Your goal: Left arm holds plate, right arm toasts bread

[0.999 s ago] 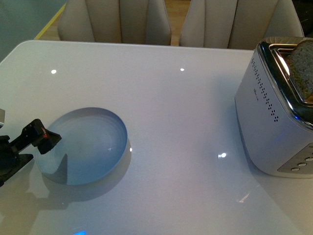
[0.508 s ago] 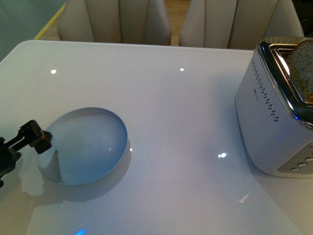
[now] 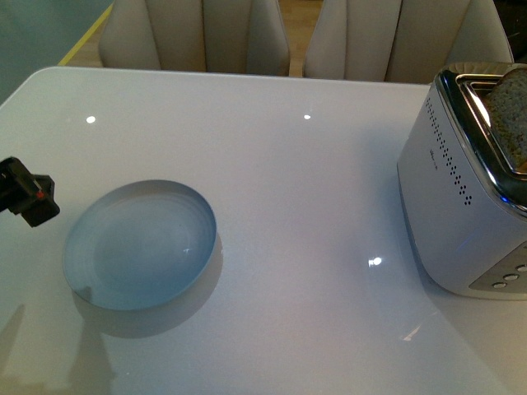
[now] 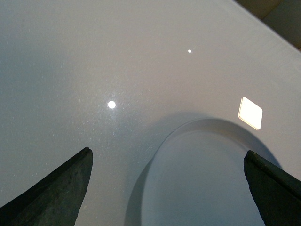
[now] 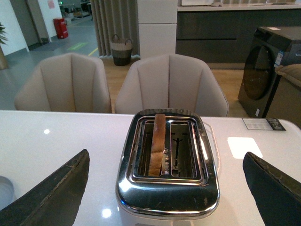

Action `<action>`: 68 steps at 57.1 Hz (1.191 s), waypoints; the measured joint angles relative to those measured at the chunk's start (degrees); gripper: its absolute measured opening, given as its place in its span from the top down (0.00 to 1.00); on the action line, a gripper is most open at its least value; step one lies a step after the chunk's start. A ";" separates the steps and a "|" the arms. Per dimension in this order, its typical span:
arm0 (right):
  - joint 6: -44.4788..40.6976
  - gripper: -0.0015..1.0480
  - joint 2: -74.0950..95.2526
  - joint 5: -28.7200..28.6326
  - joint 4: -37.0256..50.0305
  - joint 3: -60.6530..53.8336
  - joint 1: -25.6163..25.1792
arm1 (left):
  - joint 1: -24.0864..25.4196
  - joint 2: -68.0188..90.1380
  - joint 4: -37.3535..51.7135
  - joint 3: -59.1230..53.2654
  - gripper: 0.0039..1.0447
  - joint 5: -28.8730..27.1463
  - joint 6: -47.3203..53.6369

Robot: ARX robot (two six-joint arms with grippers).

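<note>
The pale blue plate lies flat on the white table at the left; it also shows in the left wrist view. My left gripper is open and empty, just left of the plate and clear of its rim; its jaws stand wide apart. The bread stands in a slot of the silver toaster at the right. In the right wrist view the bread sits in the toaster's left slot. My right gripper is open and empty, above the toaster.
Two beige chairs stand behind the table's far edge. The toaster's second slot holds nothing. Chairs and a dark cabinet show behind the toaster in the right wrist view.
My left gripper has drawn back from over the plate's left rim, moving left and up, and now stands clear of the plate. The plate and toaster have not moved.
</note>
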 joint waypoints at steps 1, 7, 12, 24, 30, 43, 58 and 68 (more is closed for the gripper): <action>0.00 0.09 0.00 0.00 0.00 0.00 0.00 | -0.22 -0.66 -0.07 -0.26 0.07 -0.26 0.11; 0.00 0.09 0.00 0.00 0.00 0.00 0.00 | -2.60 -8.74 -1.36 -3.30 0.07 -3.54 0.61; 0.00 0.09 0.00 0.00 0.00 0.00 0.00 | -5.70 -18.03 -3.10 -6.49 0.07 -7.98 0.76; 0.00 0.09 0.00 0.00 0.00 0.00 0.00 | -11.58 -28.50 -3.17 -11.32 0.07 -16.74 -1.07; 0.00 0.09 0.00 0.00 0.00 0.00 0.00 | -15.80 -30.97 -1.57 -13.70 0.07 -24.00 -2.69; 0.00 0.09 0.00 0.04 0.00 0.00 0.00 | -19.47 -30.34 4.81 -16.06 0.29 -26.86 -2.69; 0.00 0.09 0.07 0.22 -0.11 0.00 0.00 | -14.19 -44.11 -1.09 -22.69 0.80 -12.31 10.01; -0.02 0.09 -0.07 -0.11 -0.11 0.00 0.00 | -9.03 -72.37 -21.51 -22.95 0.97 -6.62 22.25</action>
